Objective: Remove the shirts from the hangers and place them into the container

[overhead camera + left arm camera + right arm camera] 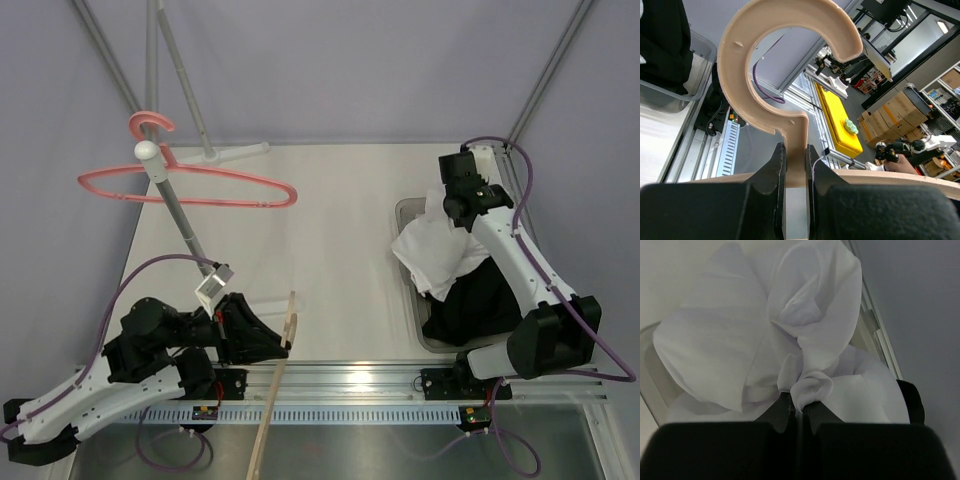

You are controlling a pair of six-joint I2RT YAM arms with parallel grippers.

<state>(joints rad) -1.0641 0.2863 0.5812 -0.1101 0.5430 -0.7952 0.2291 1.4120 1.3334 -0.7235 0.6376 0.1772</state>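
the bench (330,230) carries the container (402,208), and both shirts are in or over it. the black shirt (470,305) fills the near end of the container and bulges above its rim, while the white shirt (435,255) is heaped on the far end and laps over the container's left rim. that is where i judge the risk to be: the white shirt sits high and overhangs, so if the right end effector (462,205) lets go where it is, the hanging fabric could pull the rest out over the rim. lifting away with cloth caught in the jaws would do the same. the right arm rises from its base on the near side of the container and arches over it, wrist bent down above the container's far end. its end effector is closed narrow on a small fold of the white shirt, as the right wrist view shows. the left arm lies folded low, well left of the container, its end effector (795,150) clamped on the neck of the tan hanger (735,70). the hanger's bare body juts out over the near rail and could snag there or slip. the pink hanger (190,185) hangs bare on the rack pole (178,215), far left of the container.
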